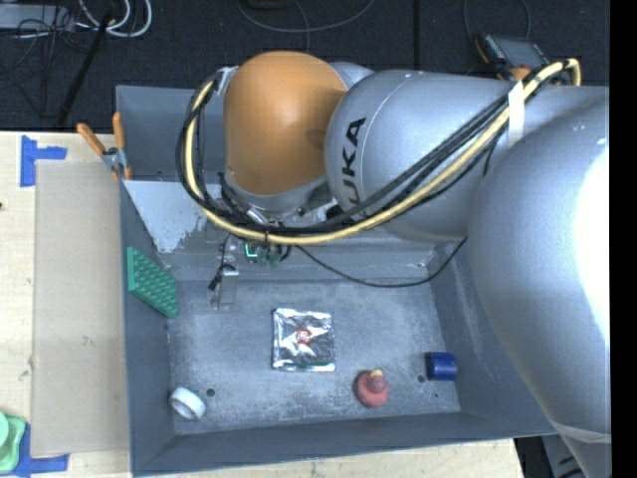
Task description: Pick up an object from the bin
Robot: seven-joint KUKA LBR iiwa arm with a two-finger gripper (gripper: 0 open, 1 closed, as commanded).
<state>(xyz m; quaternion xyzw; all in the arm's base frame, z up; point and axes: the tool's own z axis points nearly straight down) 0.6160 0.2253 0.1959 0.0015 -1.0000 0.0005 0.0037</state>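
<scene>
My gripper (223,289) hangs under the arm's wrist over the back left part of the bin floor, with nothing seen in it. A green ridged plastic piece (151,280) leans against the left wall just to its left. A crinkled silver foil packet (303,340) with a red mark lies flat on the floor to the gripper's lower right, apart from it.
A white round cap (186,402) lies in the front left corner. A red knob-shaped piece (372,388) and a small blue cylinder (440,366) sit near the front right. The arm with its orange cover and cables hides the back and right side of the bin.
</scene>
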